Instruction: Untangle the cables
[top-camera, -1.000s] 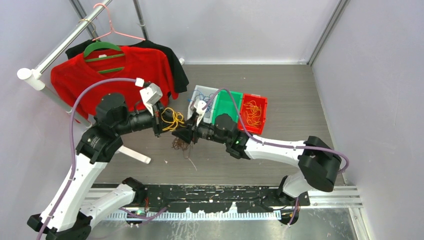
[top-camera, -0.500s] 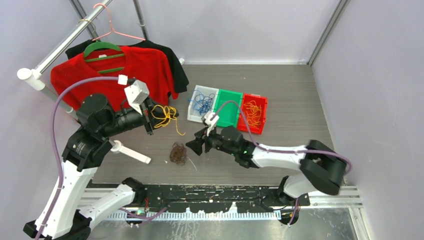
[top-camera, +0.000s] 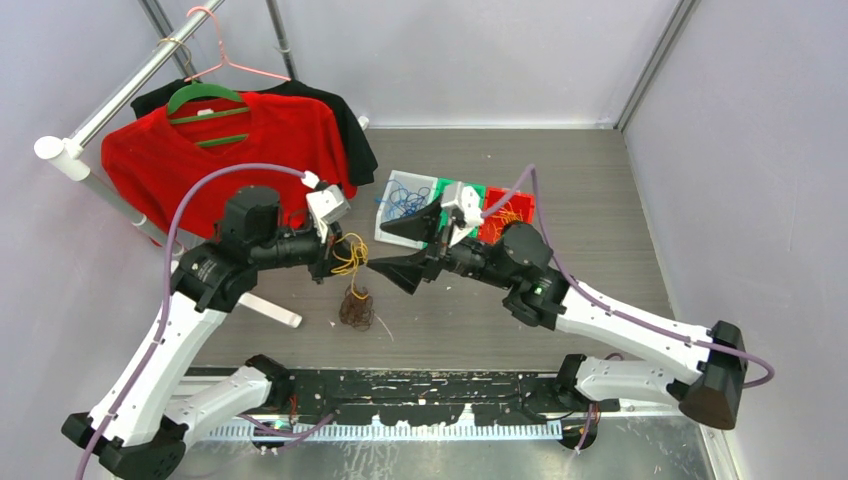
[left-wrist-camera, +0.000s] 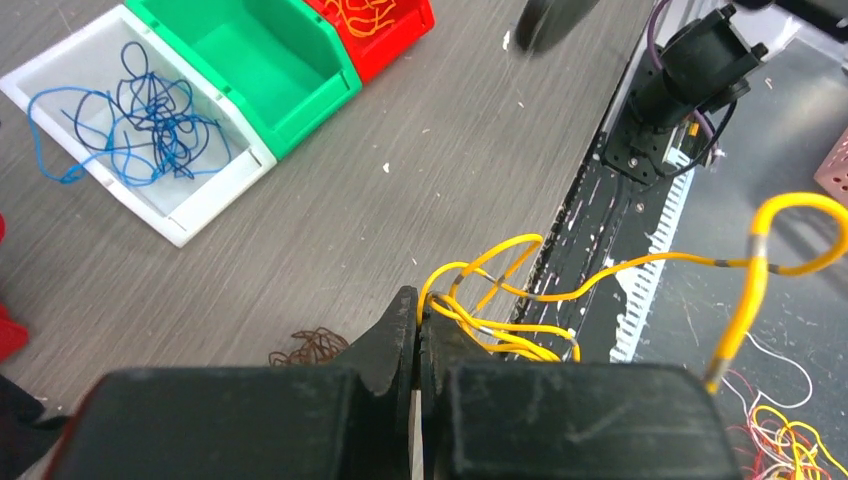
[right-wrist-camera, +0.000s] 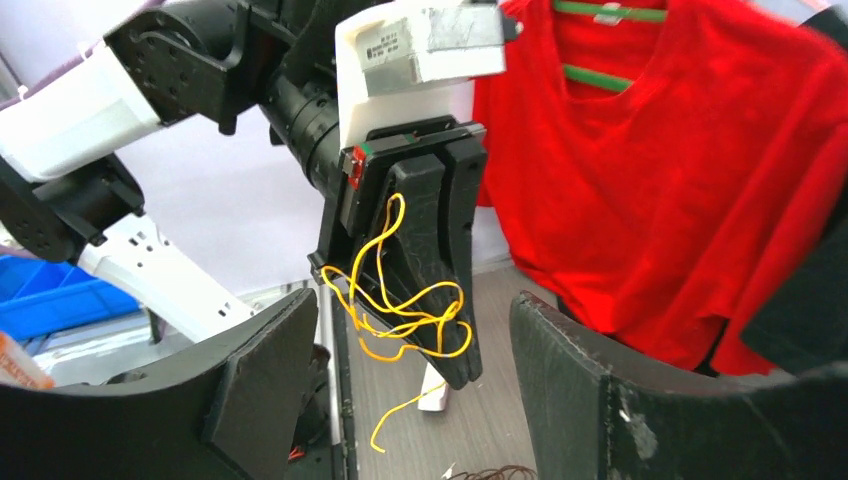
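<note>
i note blue cables (top-camera: 405, 203) binned; left pincer (top-camera: 335, 262) clamps yellow cables (top-camera: 350, 257), right pincer (top-camera: 378, 248) apart, empty; brown clump (top-camera: 354, 308) on counter (top-camera: 590, 220) unsorted.

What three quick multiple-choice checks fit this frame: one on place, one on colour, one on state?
1. Where is the brown clump?
A. in a bin
B. on the table, near the left gripper
C. in the right jaws

2. What colour are the cables in the white bin?
A. blue
B. yellow
C. brown

3. The right gripper is:
A. shut on cables
B. open, empty
C. shut, empty

Answers:
1 B: the top view shows the clump lying on bare tabletop, outside every bin.
2 A: the left wrist view shows blue cables in it.
3 B: its jaws stand wide apart and grip nothing.
</note>
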